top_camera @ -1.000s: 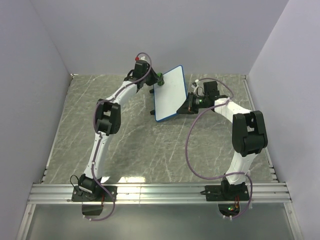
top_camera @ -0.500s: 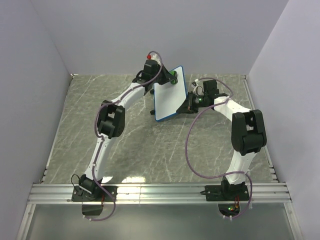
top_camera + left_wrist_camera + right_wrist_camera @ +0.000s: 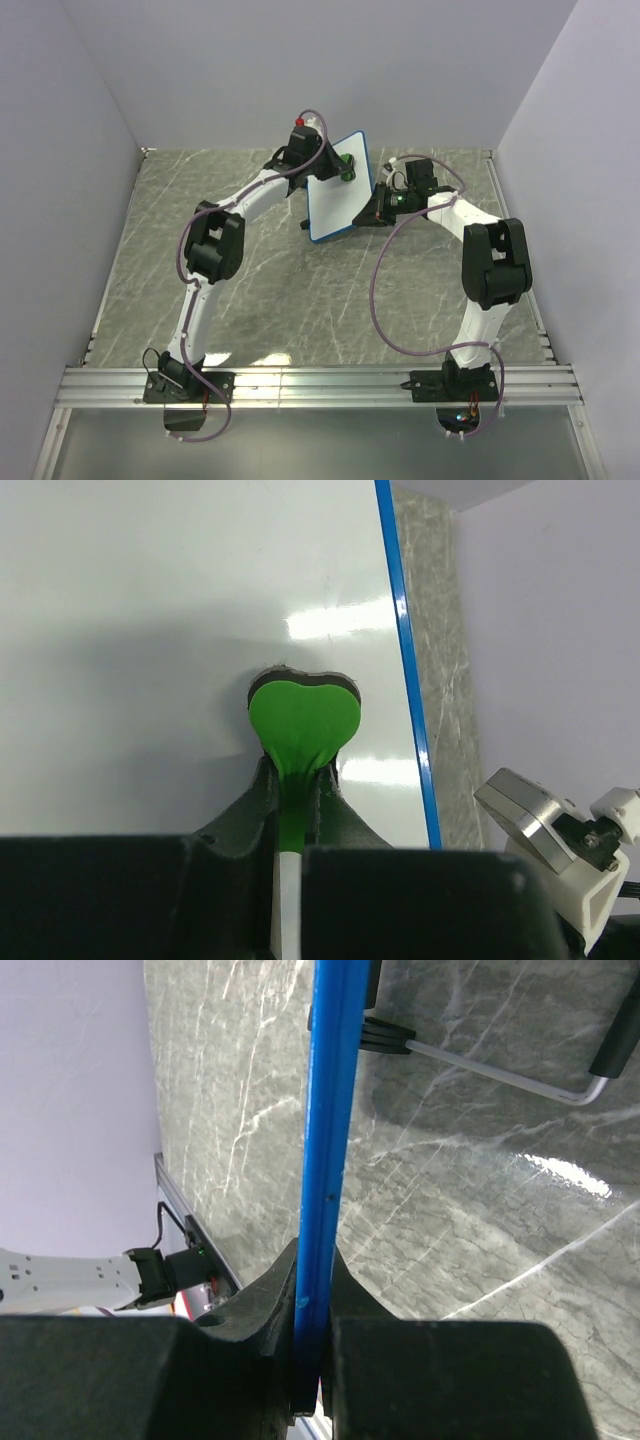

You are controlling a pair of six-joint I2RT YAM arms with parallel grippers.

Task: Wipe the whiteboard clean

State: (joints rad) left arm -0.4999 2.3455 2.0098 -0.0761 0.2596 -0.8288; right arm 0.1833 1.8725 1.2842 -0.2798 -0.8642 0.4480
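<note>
— How does the whiteboard (image 3: 337,188) look?

— It has a plain white face inside a blue frame with rounded corners. No marks show on the part the left wrist camera sees. It stands tilted over the far middle of the bench (image 3: 250,290), between the two arms. From the right wrist, a thin metal leg with black ends shows behind its edge.

— And the claws?

— The left claw (image 3: 297,785) is pinched tight on the stem of a green eraser (image 3: 303,720). The eraser's heart-shaped head has its dark pad against the white face, near the blue side rail. The right claw (image 3: 312,1290) is clamped on the board's blue edge, one finger on each side.

— What about the surroundings?

— The bench is grey-green marbled stone with pale veins. Plain pale walls close it in on three sides, and aluminium rails carry the arm bases along the near edge.
</note>
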